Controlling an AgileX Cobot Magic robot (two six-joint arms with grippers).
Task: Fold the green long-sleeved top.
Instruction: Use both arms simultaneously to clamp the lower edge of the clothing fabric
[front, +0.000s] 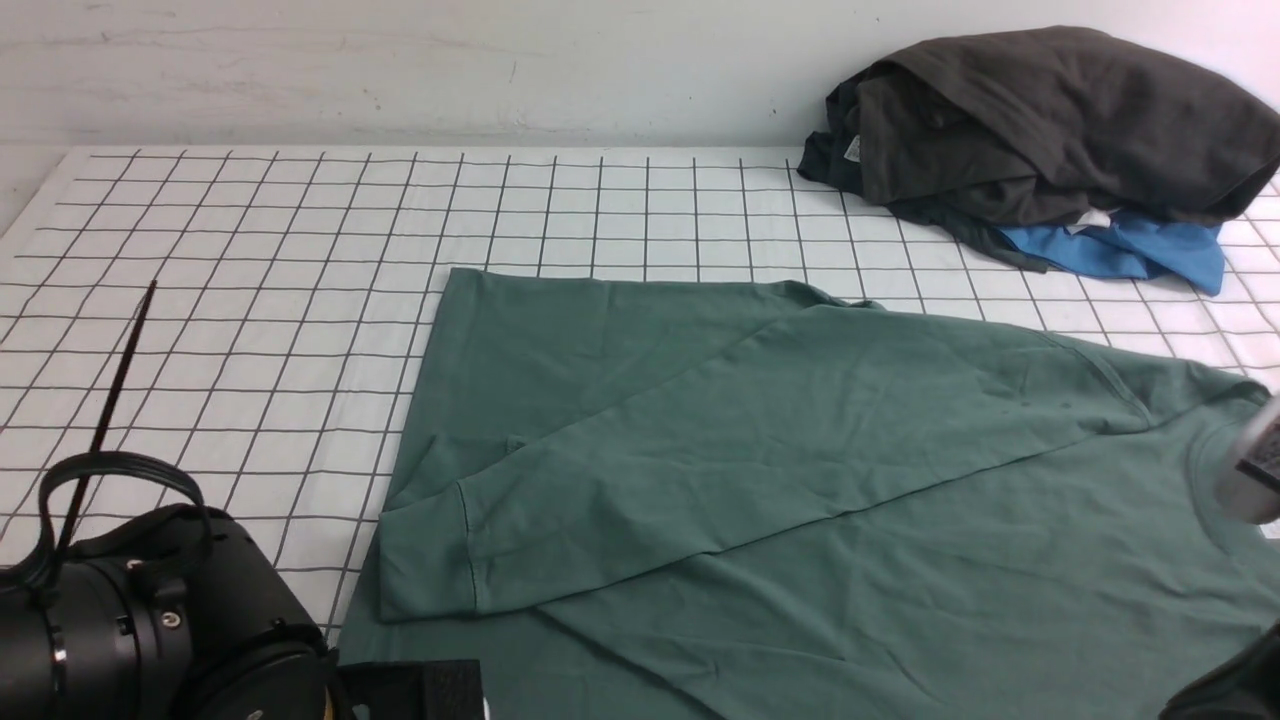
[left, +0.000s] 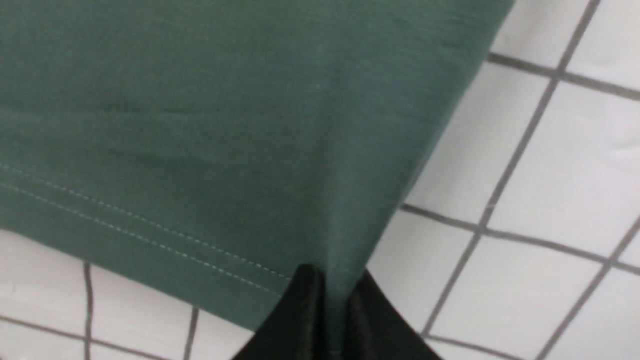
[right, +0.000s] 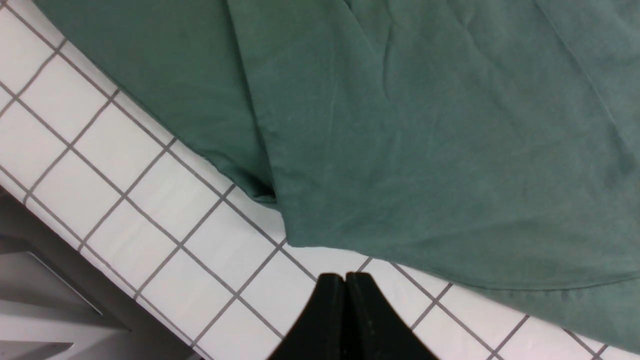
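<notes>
Black and bulky, the left arm (front: 150, 620) fills the 7 o'clock corner of the front view, low beside the near hem of the green long-sleeved top (front: 800, 480). Its wrist camera shows the left gripper (left: 334, 287) with both fingers pressed together and the hem's corner caught between them, by the double stitching. I'd judge it has chosen the corner so that the whole edge follows when it lifts.

The top lies flat on the checked cloth (front: 250, 250), from the centre out toward 4 o'clock. One sleeve (front: 700, 470) is laid slantwise across the body, with its cuff (front: 425, 565) toward 8 o'clock. That tuck looks done, so folding the body seems the step in hand.

The right gripper (right: 345, 287) is closed on nothing, its tips over bare cloth just off the top's edge. It would need to open before taking its side.

At 1 o'clock a heap of dark garments (front: 1050, 120) over a blue one (front: 1130, 255) sits well apart.
</notes>
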